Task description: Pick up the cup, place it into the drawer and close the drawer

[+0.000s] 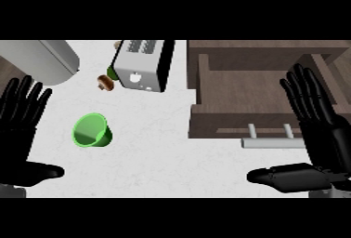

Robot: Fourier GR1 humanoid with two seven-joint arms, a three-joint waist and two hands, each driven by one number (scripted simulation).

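Cup (93,131): green, one item, on the white counter (171,160), held by neither hand. Its open mouth shows to the view; whether it stands fully upright cannot be told. It lies just right of the left hand, apart from it, and well left of the drawer.

Left hand (19,125): black, at the view's left edge, resting. Fingers straight and pointing up, thumb out to the right near the lower edge. Open, holding nothing.

Right hand (323,135): black, at the view's right edge. Fingers straight and pointing up, thumb out to the left, low in the view. Open, holding nothing. In the view it overlaps the drawer's right side and the right end of the handle; contact with either cannot be told.

Drawer (240,90): brown wood, pulled out, inside visible with nothing seen in it.

Handle (267,143): pale grey bar on two short posts, along the drawer's front.

Toaster (140,65): silver with a dark side, two slots on top, beyond the cup and left of the drawer.

Brown round item (105,82): small, beside the toaster's lower left corner; kind not clear.

Grey-white appliance (44,58): large, rounded, at the upper left corner, only partly shown.
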